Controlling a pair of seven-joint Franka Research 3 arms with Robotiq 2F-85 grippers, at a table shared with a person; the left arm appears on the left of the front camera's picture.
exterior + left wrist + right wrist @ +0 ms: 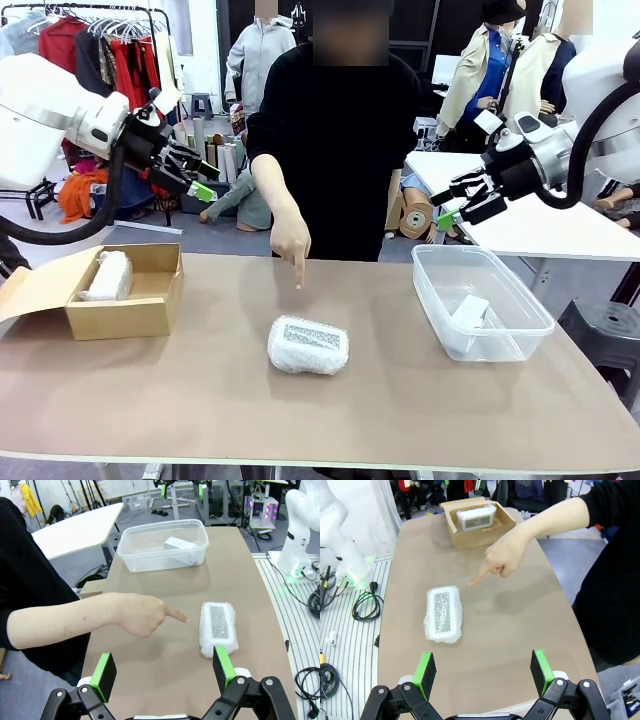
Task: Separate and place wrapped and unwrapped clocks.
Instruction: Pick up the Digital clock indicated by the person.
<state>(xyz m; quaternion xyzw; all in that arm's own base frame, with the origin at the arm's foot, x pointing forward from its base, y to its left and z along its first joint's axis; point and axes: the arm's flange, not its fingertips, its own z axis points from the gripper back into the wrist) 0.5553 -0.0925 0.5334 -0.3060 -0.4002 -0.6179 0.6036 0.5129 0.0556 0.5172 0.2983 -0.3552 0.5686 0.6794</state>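
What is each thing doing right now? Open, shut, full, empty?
Cardboard box: flaps open, one wrapped clock inside.
Clear tub: no lid, bare white clock inside.
Bubble-wrapped clock: lying on the table, grey face up, not held.
Person's hand: pointing down toward that clock.
Left claw: open, empty.
Right claw: open, empty.

A bubble-wrapped clock point(308, 345) is seen on the table point(200, 400), below and between the raised, spread left gripper point(195, 178) and right gripper point(455, 207); a hand point(290, 245) is pointed at it.
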